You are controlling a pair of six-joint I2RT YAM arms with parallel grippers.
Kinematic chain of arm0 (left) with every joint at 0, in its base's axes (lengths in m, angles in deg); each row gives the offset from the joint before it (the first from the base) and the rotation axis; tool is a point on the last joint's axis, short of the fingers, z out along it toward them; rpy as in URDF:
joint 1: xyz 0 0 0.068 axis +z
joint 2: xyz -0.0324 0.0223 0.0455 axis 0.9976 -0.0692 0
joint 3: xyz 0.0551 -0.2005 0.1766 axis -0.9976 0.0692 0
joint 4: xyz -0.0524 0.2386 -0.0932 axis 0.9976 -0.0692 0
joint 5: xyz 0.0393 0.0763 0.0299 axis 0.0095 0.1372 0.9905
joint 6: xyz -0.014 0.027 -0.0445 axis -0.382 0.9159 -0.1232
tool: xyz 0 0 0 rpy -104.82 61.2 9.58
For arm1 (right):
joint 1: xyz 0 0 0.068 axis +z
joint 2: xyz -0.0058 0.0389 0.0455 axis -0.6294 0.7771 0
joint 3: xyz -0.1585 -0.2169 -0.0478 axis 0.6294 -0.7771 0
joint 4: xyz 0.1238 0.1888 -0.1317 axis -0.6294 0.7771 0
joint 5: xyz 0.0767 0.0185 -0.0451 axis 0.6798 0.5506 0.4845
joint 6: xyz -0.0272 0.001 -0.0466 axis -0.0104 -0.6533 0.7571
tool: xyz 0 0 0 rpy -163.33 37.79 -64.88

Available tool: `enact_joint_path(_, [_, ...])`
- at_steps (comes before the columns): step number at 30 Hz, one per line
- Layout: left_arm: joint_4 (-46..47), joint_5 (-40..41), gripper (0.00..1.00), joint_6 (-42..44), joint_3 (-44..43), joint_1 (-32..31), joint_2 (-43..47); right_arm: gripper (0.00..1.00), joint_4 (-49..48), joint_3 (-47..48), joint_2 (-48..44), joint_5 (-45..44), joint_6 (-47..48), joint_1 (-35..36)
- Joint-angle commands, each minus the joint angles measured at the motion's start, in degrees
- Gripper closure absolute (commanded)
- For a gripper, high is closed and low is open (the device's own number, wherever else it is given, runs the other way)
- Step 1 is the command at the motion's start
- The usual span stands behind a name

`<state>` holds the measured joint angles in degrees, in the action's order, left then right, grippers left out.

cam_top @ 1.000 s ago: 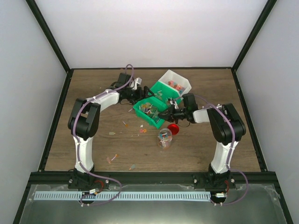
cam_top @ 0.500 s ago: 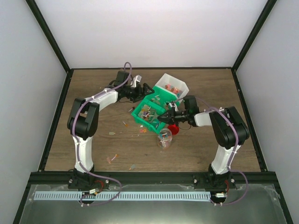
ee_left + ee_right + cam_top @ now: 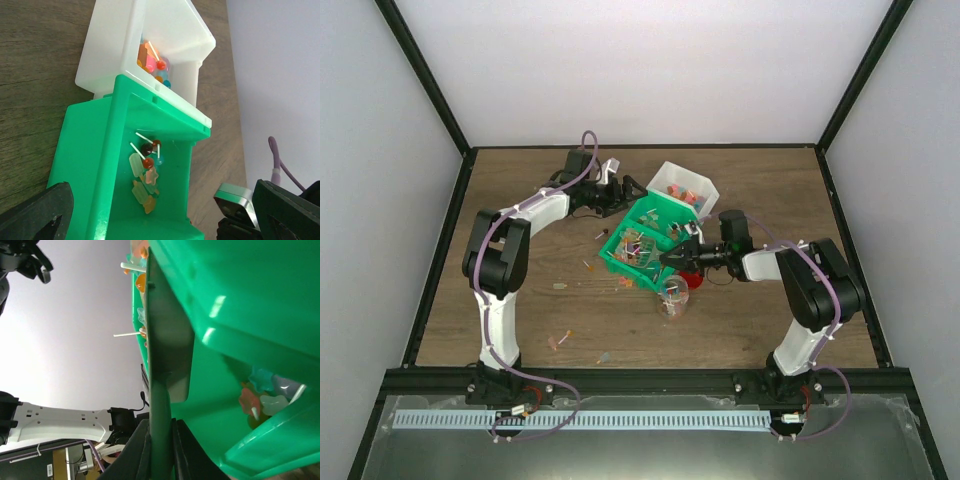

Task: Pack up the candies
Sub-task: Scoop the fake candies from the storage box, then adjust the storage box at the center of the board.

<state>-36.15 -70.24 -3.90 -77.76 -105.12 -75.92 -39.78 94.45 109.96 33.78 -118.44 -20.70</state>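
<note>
The candies lie in a green bin (image 3: 638, 243), clustered on its floor (image 3: 145, 175), and in a white bin (image 3: 685, 187) joined to its far side (image 3: 152, 62). Several more lie loose on the table (image 3: 560, 340). My right gripper (image 3: 676, 256) is shut on the handle of a clear scoop and holds it, with candies in it, over the green bin, beside a clear jar (image 3: 672, 297). In the right wrist view the gripper (image 3: 161, 452) clamps that handle. My left gripper (image 3: 623, 194) is open, its fingers (image 3: 35, 215) wide apart at the bin's far-left end.
A round red lid (image 3: 692, 278) lies on the table right of the jar, under my right arm. Loose sweets are scattered left of the jar (image 3: 588, 265) and near the front (image 3: 605, 356). Black frame posts and grey walls bound the table.
The green bin, with the white bin attached, has shifted slightly to the left. My right gripper rose with the scoop and the candies in it.
</note>
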Motion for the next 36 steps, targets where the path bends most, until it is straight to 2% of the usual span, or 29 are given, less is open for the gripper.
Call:
enact_joint_path(1, [0.66,-0.5,0.0,0.26,-1.3,0.38,1.94,0.99,-0.4,-0.33,-3.11,3.75,1.36,-0.44])
enact_joint_path(12, [0.05,-0.22,0.0,-0.03,-1.49,1.4,4.11,0.99,4.5,-2.66,-6.71,5.23,4.73,-4.39])
enact_joint_path(22, [-2.19,0.73,0.0,0.64,-0.65,2.04,7.69,0.99,3.53,-3.01,-9.64,7.78,2.88,-6.85])
enact_joint_path(30, [-1.62,2.49,0.0,-0.14,3.72,2.13,11.91,0.99,-3.51,-7.02,-13.98,12.88,-1.78,-12.7])
enact_joint_path(33, [-1.51,3.53,0.0,-0.1,5.36,2.13,13.37,0.99,-12.24,-8.85,-14.22,13.01,-7.48,-13.81])
enact_joint_path(36, [-1.7,4.68,0.0,0.0,6.37,2.13,14.24,0.99,-22.92,-8.4,-10.29,15.19,-15.04,-13.48])
